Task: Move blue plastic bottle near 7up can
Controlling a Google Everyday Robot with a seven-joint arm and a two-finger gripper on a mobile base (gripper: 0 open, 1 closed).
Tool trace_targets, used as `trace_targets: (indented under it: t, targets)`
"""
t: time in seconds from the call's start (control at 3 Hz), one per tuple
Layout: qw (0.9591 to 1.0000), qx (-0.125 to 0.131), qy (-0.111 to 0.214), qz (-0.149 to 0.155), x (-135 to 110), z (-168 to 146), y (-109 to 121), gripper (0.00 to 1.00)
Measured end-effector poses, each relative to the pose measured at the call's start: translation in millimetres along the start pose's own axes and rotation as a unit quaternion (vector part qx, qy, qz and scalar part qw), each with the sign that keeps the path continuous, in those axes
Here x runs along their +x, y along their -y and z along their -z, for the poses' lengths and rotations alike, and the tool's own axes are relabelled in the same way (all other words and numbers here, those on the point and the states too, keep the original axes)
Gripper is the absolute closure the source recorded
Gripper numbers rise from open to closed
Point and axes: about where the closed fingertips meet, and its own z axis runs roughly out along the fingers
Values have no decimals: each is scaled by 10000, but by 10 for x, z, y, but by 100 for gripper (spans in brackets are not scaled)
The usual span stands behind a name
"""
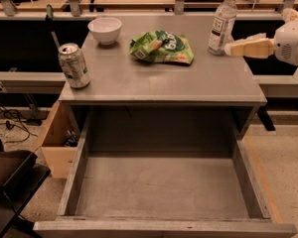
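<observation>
Standing upright at the upper right of the frame, the blue plastic bottle [222, 24] sits near the back right corner of a grey worktop [154, 81]. The bottle is clear, with a white cap and a white label with dark print.

The robot's claw [232, 48] reaches in from the right edge of the frame, level with the bottle's lower half. Its cream-coloured tip points left and lies just beside the bottle. The claw is fully open and does not grip the bottle; from this side-on angle it cannot be told whether it touches the bottle. Behind the claw, a rounded white arm housing [293, 41] sits at the right edge.

The 7up can [74, 66] is silver with green markings and a pull-tab top. It stands upright at the left of the frame, close to the worktop's front left corner and well apart from the bottle.

A white bowl [105, 29] sits at the upper left, behind the can. A crumpled green snack bag [162, 47] lies between the bowl and the bottle, near the top middle of the frame.

Below the worktop, a wide grey drawer [159, 182] is pulled open toward the bottom of the frame. A wooden box [54, 143] stands on the floor at the lower left.
</observation>
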Motion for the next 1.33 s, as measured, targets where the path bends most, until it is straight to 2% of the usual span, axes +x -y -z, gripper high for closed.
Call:
trace_targets:
  t: [0.33, 0.67, 1.0, 1.33]
  targets:
    - [9980, 475, 204, -367, 111, -105, 456, 0]
    - [9950, 755, 240, -604, 218, -239, 888, 0]
    - [9933, 789, 217, -815, 349, -493, 1224, 0]
    - [9922, 586, 237, -1077, 455, -863, 1378, 0]
